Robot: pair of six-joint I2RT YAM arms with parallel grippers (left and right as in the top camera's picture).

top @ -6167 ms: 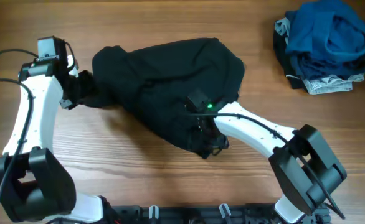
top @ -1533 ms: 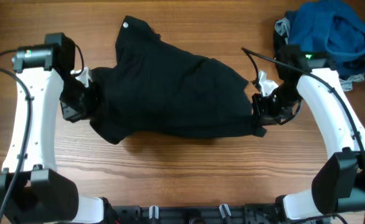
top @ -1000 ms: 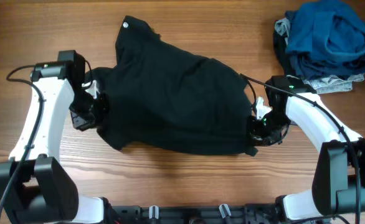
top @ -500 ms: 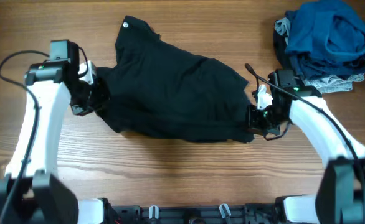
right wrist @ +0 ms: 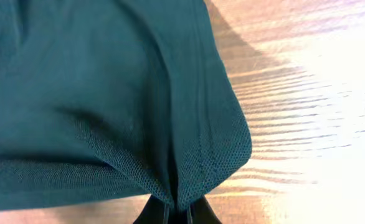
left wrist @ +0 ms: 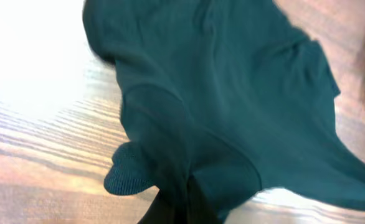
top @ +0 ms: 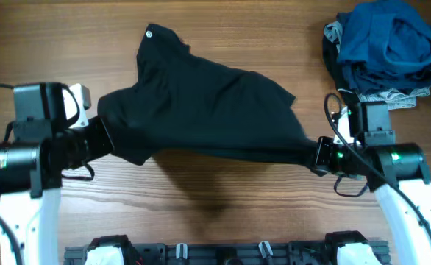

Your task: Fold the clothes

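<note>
Moved since half a second ago: both hands, now further apart and nearer the front edge of the desk [top: 223, 210]; the cloth between them is drawn tighter.

Left hand [top: 94, 140]: closed on a gathered fold of the black T-shirt [top: 208, 110]. In the left wrist view the cloth [left wrist: 232, 93] narrows to a bunch at the bottom edge, where the hand [left wrist: 176, 208] pinches it (the fingers themselves are mostly hidden by fabric).

Right hand [top: 316, 154]: closed on the opposite corner. In the right wrist view a hemmed edge of the shirt [right wrist: 95, 93] folds down into the hand [right wrist: 176, 214], and dark fingertips [right wrist: 198, 218] just show at the frame's bottom.

Black T-shirt: stretched from hand to hand across the middle of the desk, lower edge taut, a soft shadow on the wood beneath it. Upper part trails toward the far side, ending near a small white logo [top: 149, 32].

Pile of clothes [top: 383, 55]: far right corner, well apart from the shirt. Blue garment [top: 388, 37] on top, dark garment [top: 335, 65] beneath at the left side, grey garment [top: 392, 99] at the bottom edge.
</note>
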